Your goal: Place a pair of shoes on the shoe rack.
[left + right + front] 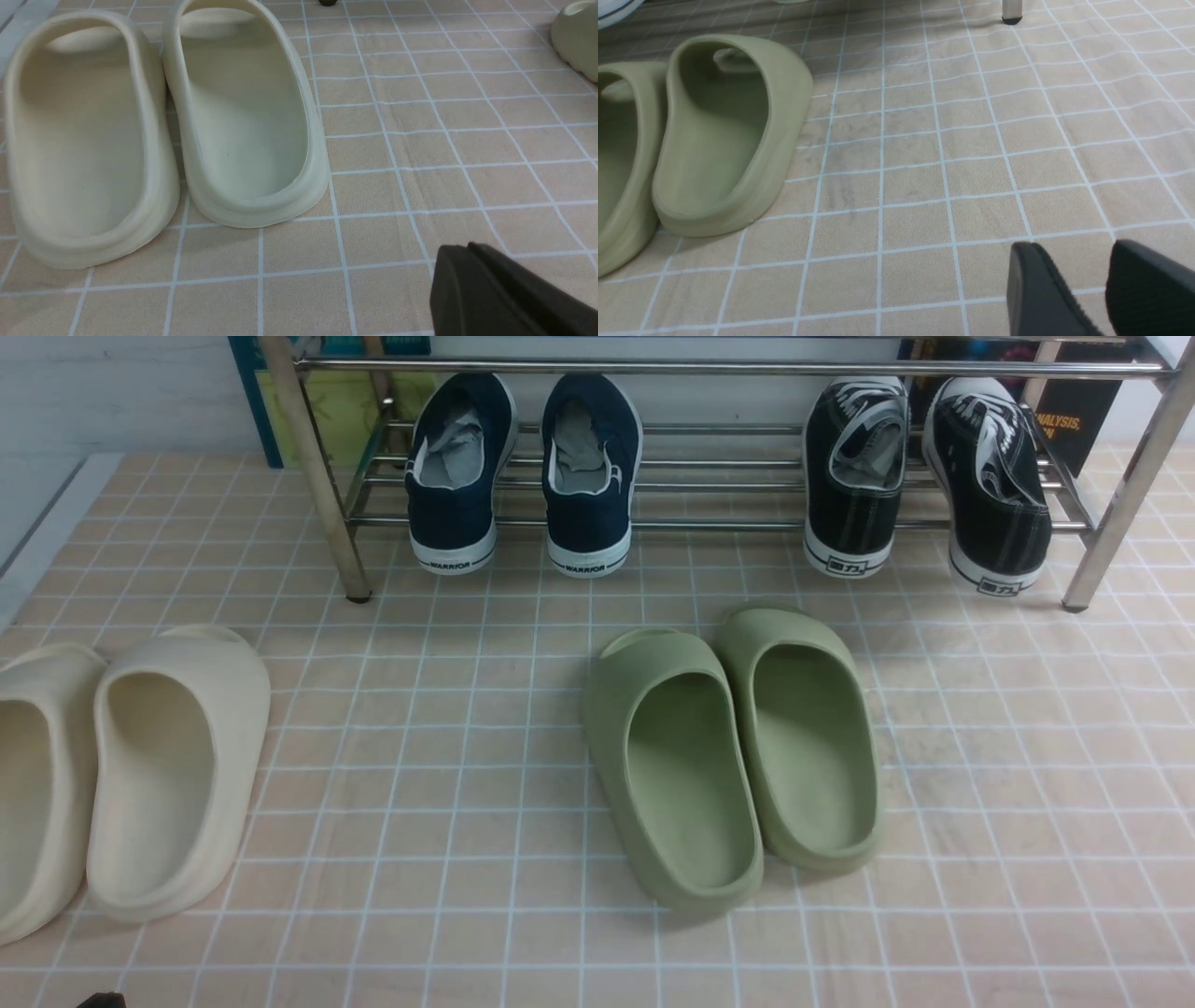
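Front view: navy slip-ons (523, 476), the pair, sit side by side on the lower bars of the chrome shoe rack (728, 369), toward its left end, heels facing the camera with the WARRIOR print showing, toes pointing to the back. Black lace-up sneakers (924, 476) sit on the same shelf toward the right end, well apart from the navy pair. On the tiled floor (448, 728) in front: olive-green slides (738, 747) near the middle, touching each other, and cream slides (121, 765) at far left. Neither arm is really visible here, only a dark speck at the bottom edge, so the navy pair is far from both sets of jaws.

Left wrist view: left gripper (472, 261) shows as one dark block low in the frame, jaws pressed together, nothing between them. It hangs over bare tile, near the cream slides (163, 126) but not touching them. A rack foot (328, 2) is just visible at the far edge; the navy shoes are out of this picture.

Right wrist view: right gripper (1069, 275) with jaws apart, floor tile visible in the gap, holding nothing. Over bare floor, beside the olive slides (724, 135) but clearly apart from them. A chrome rack leg (1011, 11) stands far ahead. Only a white sole edge (616, 7) peeks in at the corner; cannot tell which shoe it belongs to.
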Controlling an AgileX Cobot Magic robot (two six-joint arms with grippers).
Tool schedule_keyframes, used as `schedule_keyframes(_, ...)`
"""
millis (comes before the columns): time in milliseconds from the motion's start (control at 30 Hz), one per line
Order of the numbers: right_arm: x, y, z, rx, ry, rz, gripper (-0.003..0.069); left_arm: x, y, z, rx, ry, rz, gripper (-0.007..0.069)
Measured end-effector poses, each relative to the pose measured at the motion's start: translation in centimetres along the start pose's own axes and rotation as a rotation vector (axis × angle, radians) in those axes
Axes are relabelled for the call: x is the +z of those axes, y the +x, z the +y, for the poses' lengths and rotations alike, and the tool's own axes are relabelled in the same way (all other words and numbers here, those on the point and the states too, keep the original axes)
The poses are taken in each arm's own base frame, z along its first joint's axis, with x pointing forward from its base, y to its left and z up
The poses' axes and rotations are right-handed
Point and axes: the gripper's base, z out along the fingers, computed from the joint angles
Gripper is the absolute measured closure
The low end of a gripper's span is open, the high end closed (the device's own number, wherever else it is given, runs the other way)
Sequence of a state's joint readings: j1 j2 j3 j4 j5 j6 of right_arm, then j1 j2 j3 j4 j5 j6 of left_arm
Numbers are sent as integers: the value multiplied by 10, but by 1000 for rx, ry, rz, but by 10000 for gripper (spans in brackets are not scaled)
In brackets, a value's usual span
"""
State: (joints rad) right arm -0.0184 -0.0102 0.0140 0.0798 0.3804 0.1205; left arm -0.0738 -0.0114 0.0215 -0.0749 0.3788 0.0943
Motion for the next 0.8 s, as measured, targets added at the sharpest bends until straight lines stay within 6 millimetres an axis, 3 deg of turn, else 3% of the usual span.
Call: schedule_keyframes(800, 0, 0, 0, 1, 0, 0, 420, 0, 0, 0, 0, 0, 1, 585)
